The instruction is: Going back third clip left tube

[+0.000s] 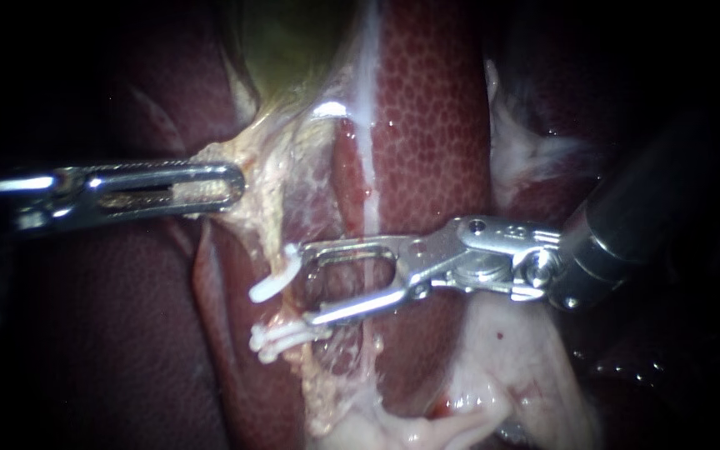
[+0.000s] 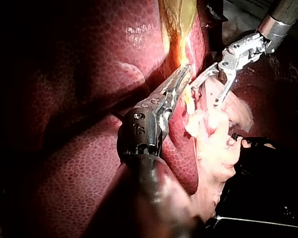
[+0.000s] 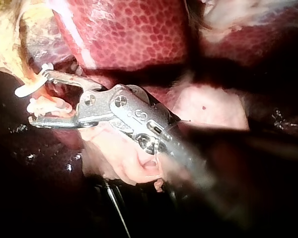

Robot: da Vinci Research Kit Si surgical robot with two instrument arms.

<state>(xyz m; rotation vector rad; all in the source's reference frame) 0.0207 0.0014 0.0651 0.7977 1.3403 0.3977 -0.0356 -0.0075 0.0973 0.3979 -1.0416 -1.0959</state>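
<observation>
My left instrument (image 1: pixel 210 187) comes in from the left, its jaws shut on the pale yellowish tissue (image 1: pixel 264 179) below the gallbladder (image 1: pixel 293 50). From that tissue the left tube (image 1: pixel 281 225) runs down. One white clip (image 1: pixel 275 280) sits across the tube, and further white clips (image 1: pixel 281 337) sit just below it. My right instrument (image 1: pixel 306 284) stands open just right of the clips, one jaw tip by the upper clip and one by the lower; nothing is between the jaws. The left wrist view shows my left instrument (image 2: pixel 183 78) gripping and my right instrument (image 2: pixel 212 89) open. In the right wrist view, my right instrument (image 3: pixel 36 98) is spread beside the upper clip (image 3: pixel 27 89).
Dark red liver (image 1: pixel 431 125) lies behind and on both sides of the tube. Pale fatty tissue (image 1: pixel 502 358) spreads under the right instrument's shaft, and a white strand (image 1: pixel 367 100) runs down the liver.
</observation>
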